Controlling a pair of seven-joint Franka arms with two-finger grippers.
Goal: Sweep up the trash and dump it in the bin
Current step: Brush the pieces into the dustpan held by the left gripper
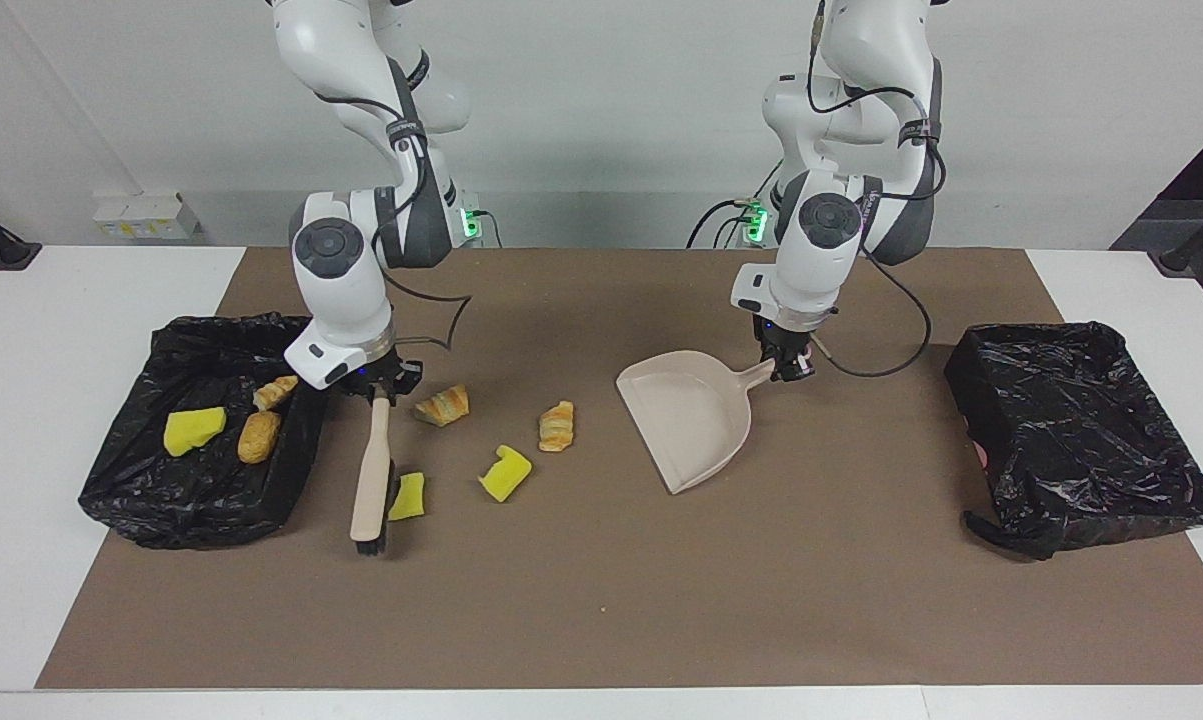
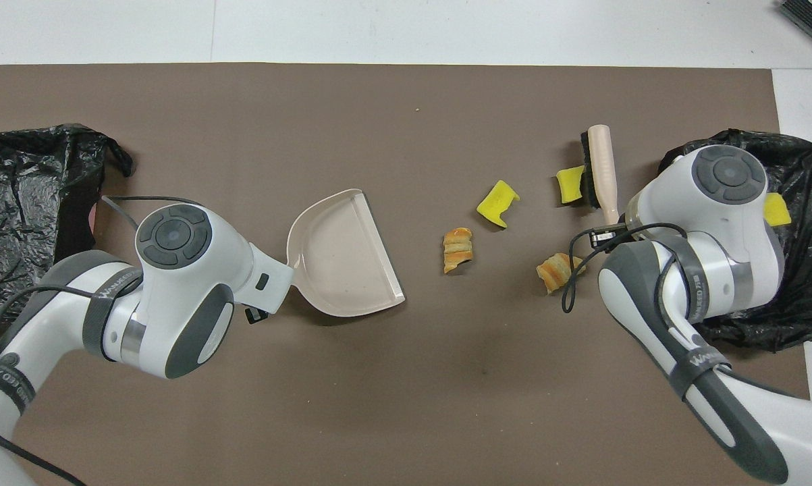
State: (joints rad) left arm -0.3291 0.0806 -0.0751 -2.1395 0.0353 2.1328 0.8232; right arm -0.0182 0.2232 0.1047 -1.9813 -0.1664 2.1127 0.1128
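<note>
Below my right gripper (image 1: pixel 379 390), clamped on the brush (image 1: pixel 372 485): bristles down beside yellow scrap (image 1: pixel 407 496), set to push trash (image 1: pixel 501 473) twd dustpan (image 1: pixel 689 415), which left gripper (image 1: pixel 789 371) grips by handle, mouth facing scraps.

Both arms reach down, left pincer (image 1: pixel 790 372) and right pincer (image 1: pixel 379 392) clamped.

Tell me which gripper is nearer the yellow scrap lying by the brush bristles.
Right. The right gripper holds the brush whose bristles sit beside that yellow scrap; the left gripper holds the dustpan, well toward the left arm's end.
</note>
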